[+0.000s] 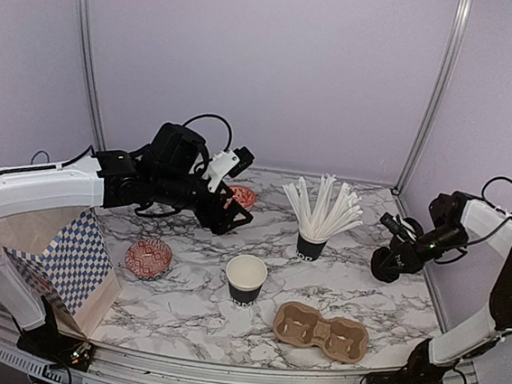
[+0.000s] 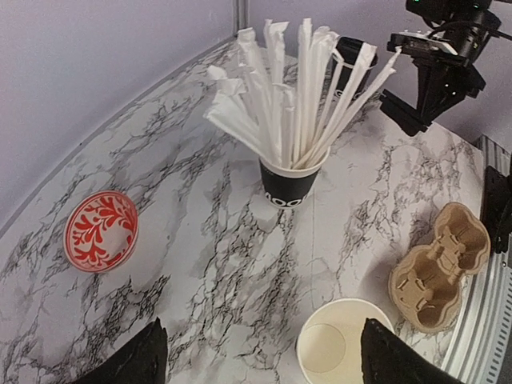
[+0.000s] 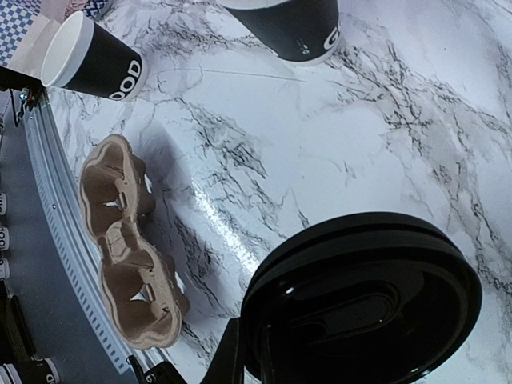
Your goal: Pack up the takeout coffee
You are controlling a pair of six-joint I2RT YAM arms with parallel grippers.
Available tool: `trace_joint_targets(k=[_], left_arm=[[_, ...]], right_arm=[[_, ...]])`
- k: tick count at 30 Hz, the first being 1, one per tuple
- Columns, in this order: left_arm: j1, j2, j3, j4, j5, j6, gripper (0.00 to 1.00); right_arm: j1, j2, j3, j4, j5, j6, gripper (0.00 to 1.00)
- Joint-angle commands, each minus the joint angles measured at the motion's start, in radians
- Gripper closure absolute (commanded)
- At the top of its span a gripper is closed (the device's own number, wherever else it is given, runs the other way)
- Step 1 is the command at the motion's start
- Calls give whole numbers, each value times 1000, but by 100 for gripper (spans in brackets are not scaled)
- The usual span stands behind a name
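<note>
The open cup [image 1: 246, 278], black outside and white inside, stood near the middle of the marbled table [image 1: 171, 315]. White letters low on its side ended in "OOD" in the right wrist view. Just behind it and to the right stood the stick cup [image 2: 290, 188], stuffed with long white sticks. Its lettering showed only "OO" to the left wrist camera and a lone "G" to the right one. I could read no other writing.

The left gripper [image 2: 262, 336] hung above the table behind and left of the open cup. Its fingers [image 2: 136, 360] were spread wide, with nothing between them and touching nothing.

The right gripper [image 1: 385, 262] was well off to the right of the open cup. It was clamped on the rim of the round black lid [image 3: 360, 296], which it held above the marble.

The brown carrier tray [image 1: 320, 332] lay in front of the open cup, to its right. One red-patterned dish [image 1: 148, 258] sat to the cup's left. A blue-checked bag [image 1: 72, 261] stood further left.
</note>
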Motion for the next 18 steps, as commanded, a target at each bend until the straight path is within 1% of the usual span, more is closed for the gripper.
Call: trace_joint_targets(k=[1,4,6,11,13,18], left_arm=[[-47,-30,-21,150,50,77,17],[-84,-22,-31,227,63,61,17],[-108,7,-14,281,54,21,18],[-187,127,85,397,7,-121,21],[-229,188,121,440,-29,-175,21],[-335,349,272,475,-191,-244,22]], right_arm=[[-6,-6,51,-79,-117,-71,93],[-5,-29,72,-130,-189,-117,93],[6,-48,91,-155,-227,-142,93],[48,-102,101,-120,-238,-115,93],[64,-107,105,-125,-235,-116,93],[72,-117,119,-161,-240,-137,93]])
